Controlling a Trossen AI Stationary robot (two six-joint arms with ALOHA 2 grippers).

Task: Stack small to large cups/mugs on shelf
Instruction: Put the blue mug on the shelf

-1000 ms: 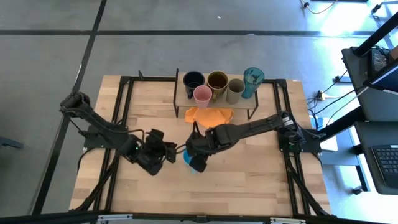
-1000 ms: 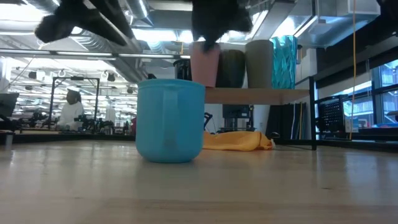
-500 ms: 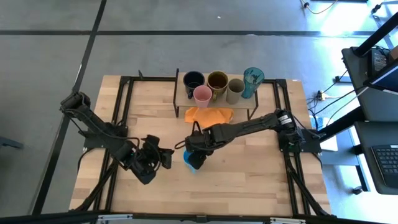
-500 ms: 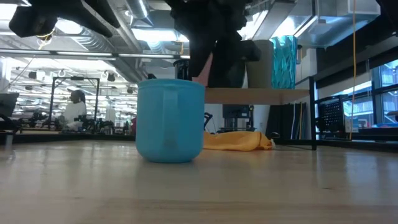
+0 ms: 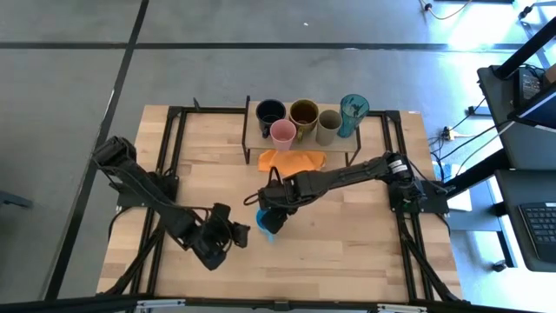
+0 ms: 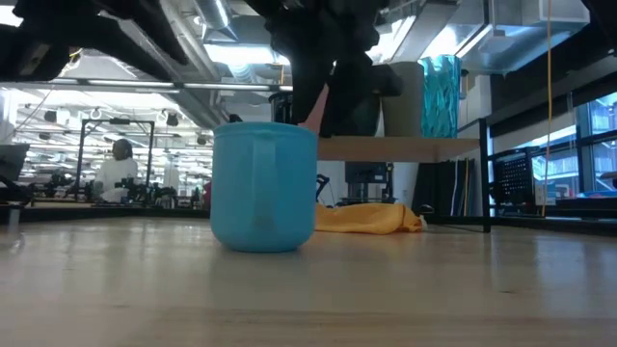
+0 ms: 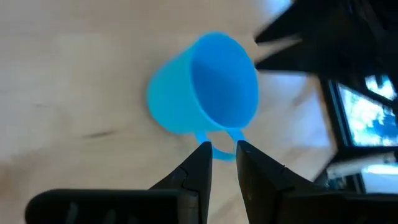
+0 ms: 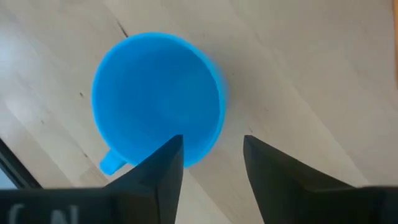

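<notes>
I can read no brand, label or writing on anything here. The light blue plastic mug (image 5: 263, 222) stands upright on the pale wooden tabletop (image 5: 365, 243), mouth up, well in front of the low light-wood shelf on black legs (image 5: 300, 139); its loop handle points to the front, away from the shelf. My left gripper sits just beside the mug, its two dark fingers nearly pressed together, with a narrow gap and nothing pinched. My right gripper (image 8: 208, 149) hangs directly over the mug, fingers spread, one above the rim and one outside it. On the shelf stand the pink cup (image 5: 282, 133), black mug (image 5: 270, 112), mustard-brown mug (image 5: 303, 113), olive-grey cup (image 5: 328, 122) and teal patterned tumbler (image 5: 353, 109). A crumpled orange cloth (image 5: 293, 161) lies in front of it.
</notes>
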